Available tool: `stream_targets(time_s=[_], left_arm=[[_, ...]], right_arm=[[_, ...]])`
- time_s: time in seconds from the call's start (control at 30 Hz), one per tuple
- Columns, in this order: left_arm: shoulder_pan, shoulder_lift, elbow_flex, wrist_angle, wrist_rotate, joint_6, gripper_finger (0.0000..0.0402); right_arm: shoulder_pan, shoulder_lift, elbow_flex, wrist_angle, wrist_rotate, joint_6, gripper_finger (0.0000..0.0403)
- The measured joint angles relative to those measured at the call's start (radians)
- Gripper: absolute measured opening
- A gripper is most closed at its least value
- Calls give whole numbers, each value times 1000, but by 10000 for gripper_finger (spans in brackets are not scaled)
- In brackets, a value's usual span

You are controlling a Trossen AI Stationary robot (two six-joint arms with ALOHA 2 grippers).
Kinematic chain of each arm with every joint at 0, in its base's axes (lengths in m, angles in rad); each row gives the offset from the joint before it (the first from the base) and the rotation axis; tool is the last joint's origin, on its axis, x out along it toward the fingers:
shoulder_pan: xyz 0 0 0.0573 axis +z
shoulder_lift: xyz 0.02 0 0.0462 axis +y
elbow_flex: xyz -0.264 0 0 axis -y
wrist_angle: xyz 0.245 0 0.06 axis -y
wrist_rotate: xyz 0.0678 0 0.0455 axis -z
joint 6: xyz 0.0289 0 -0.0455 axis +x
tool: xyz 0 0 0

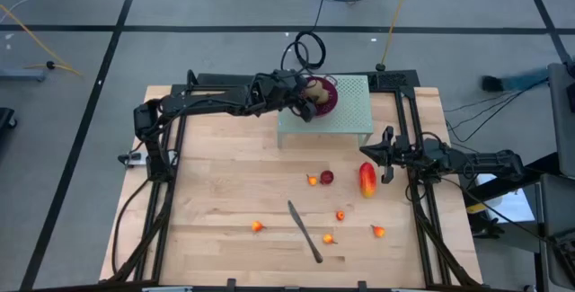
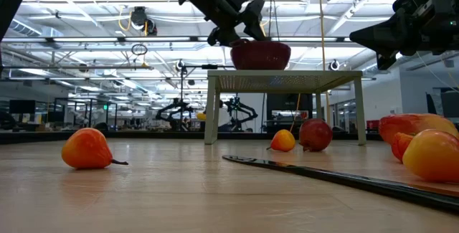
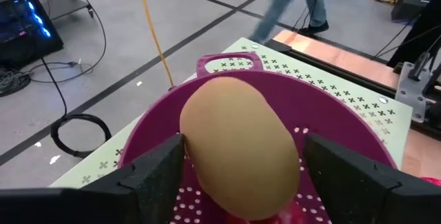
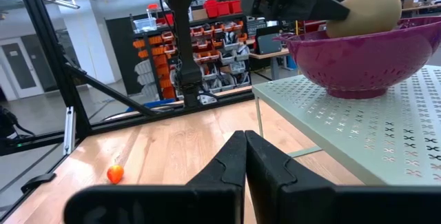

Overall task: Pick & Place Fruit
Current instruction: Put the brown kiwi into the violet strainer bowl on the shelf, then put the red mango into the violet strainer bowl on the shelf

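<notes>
A light tan oval kiwi (image 3: 241, 155) sits between the fingers of my left gripper (image 3: 242, 143), over the inside of the purple perforated bowl (image 3: 337, 110). The bowl (image 1: 330, 95) stands on a pale green perforated stand (image 1: 350, 117) at the table's far side. My left gripper (image 1: 308, 100) reaches there from the left. My right gripper (image 1: 387, 157) is shut and hangs above the table's right side, beside the red-yellow mango (image 1: 367, 180). A dark red round fruit (image 1: 327, 177) and several tiny orange-red ones (image 1: 340, 215) lie on the wood. My left gripper pinches the kiwi across its width, one finger (image 3: 162, 169) on each long side (image 3: 189, 148). The fingers slant down over the bowl's rim from the table's left. The kiwi's upper part (image 4: 365, 9) shows above the rim. Whether its underside rests on the bowl's floor, I cannot tell.
A long dark-handled knife (image 1: 305, 232) lies slantwise on the near middle of the table, among the small fruits. The stand's legs (image 2: 211, 111) rise from the far half of the table. A person's legs (image 3: 296, 3) walk on the floor beyond the table.
</notes>
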Motion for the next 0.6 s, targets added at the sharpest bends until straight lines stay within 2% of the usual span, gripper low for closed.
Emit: stream_targets(time_s=[0.23,0.6], left_arm=[[14,-15,0,42,0,1,307],[7,-128,0,51,-29,44,308]], right_arm=[[0,0,0,0,0,0,0],[0,0,0,0,1,0,0]])
